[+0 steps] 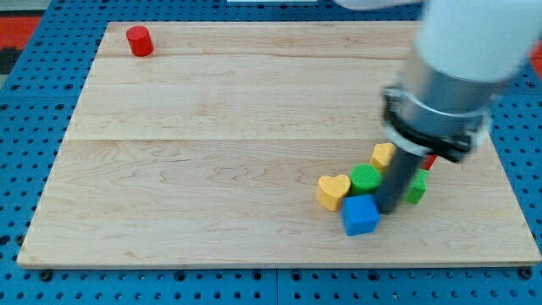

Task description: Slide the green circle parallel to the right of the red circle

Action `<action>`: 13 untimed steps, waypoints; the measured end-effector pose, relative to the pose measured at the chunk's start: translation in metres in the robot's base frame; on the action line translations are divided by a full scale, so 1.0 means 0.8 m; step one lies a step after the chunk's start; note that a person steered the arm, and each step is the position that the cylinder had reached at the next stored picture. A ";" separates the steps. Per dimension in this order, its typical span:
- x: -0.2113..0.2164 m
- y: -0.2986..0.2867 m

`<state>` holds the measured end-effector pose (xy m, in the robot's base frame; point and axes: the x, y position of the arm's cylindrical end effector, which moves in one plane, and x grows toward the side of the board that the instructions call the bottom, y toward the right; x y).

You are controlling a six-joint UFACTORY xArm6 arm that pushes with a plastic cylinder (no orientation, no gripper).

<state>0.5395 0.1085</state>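
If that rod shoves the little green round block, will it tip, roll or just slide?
Probably slide: the green circle looks squat and flat-bottomed on the smooth wooden board. It may drag neighbours along, since the yellow heart and blue cube crowd it, with my tip alongside.

- A wooden board lies on a blue perforated table.
- The red circle stands alone at the far left corner of the board, well apart from the other blocks.
- Near the right side is a tight cluster: a yellow heart, the green circle, a blue cube, a second yellow block, a green block and a red block, mostly hidden.
- The rod's tip is down inside the cluster, just right of the green circle and the blue cube, left of the green block.
- The arm's white and grey body covers the far right.
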 end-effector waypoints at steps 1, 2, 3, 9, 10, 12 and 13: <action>-0.027 -0.042; -0.044 -0.045; -0.055 -0.045; -0.199 -0.055; -0.279 -0.089; -0.335 -0.004; -0.365 -0.001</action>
<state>0.2474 0.1073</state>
